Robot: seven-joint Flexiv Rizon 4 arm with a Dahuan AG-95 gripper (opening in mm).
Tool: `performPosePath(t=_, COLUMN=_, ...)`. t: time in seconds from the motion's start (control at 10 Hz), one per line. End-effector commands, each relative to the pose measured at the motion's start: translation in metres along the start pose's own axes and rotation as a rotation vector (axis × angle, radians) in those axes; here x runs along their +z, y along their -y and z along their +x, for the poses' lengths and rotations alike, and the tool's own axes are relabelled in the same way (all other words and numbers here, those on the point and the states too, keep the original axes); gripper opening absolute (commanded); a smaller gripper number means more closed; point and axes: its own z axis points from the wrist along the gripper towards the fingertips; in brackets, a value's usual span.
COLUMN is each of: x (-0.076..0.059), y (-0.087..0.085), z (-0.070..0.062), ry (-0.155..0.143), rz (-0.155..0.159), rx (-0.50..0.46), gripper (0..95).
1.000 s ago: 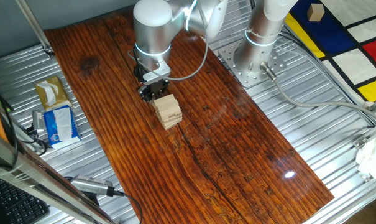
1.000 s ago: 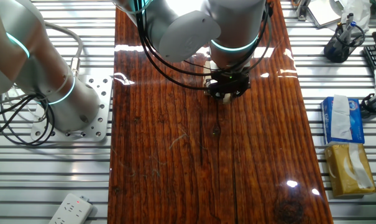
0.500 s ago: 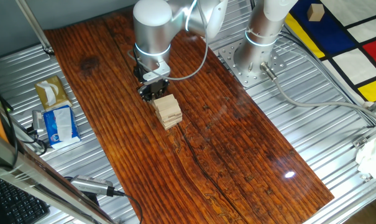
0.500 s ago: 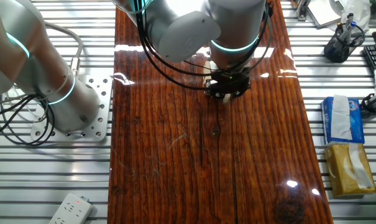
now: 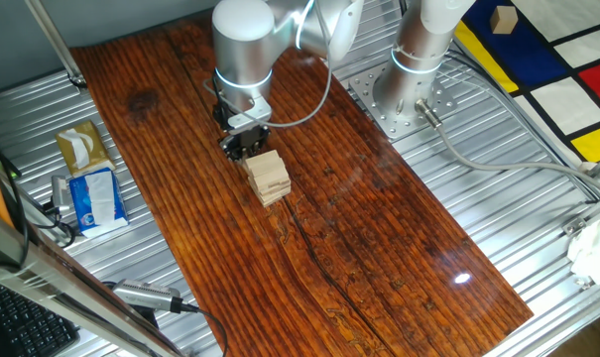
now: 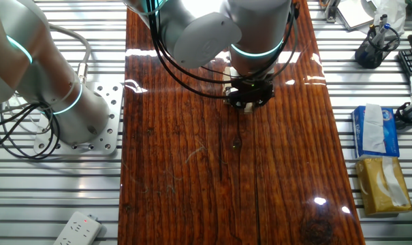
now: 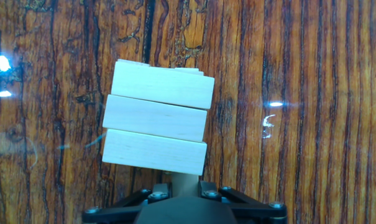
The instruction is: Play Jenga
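The Jenga tower [image 5: 268, 177] is a small stack of pale wooden blocks on the dark wooden board. In the hand view its top layer [image 7: 156, 126] shows three blocks side by side. My gripper [image 5: 246, 145] is right against the tower's far-left side. In the hand view the gripper [image 7: 184, 188] has its two fingers close on either side of one thin Jenga block [image 7: 184, 180] that sticks out from a lower layer. In the other fixed view the gripper [image 6: 248, 101] and arm hide nearly all of the tower.
A blue-and-white tissue packet [image 5: 91, 198] and a tan tissue pack [image 5: 81, 149] lie left of the board. They also show in the other fixed view, blue packet [image 6: 374, 131] and tan pack [image 6: 383, 184]. The arm's base [image 5: 409, 89] stands at the back right. A lone wooden cube [image 5: 502, 18] sits far right.
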Motion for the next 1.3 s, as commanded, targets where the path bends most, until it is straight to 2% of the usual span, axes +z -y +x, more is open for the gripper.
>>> performPosePath(t=0.1, x=-0.0004, y=-0.0002, z=-0.0004, ry=0.0, rz=-0.002, rx=0.0, gripper=0.0)
performPosePath(t=0.7, x=-0.0002, y=-0.0002, z=-0.0004, ry=0.0, rz=-0.006, rx=0.003, gripper=0.0)
performPosePath(t=1.3, x=-0.0001, y=-0.0002, z=-0.0005, ry=-0.015, rz=-0.007, rx=0.005, gripper=0.0)
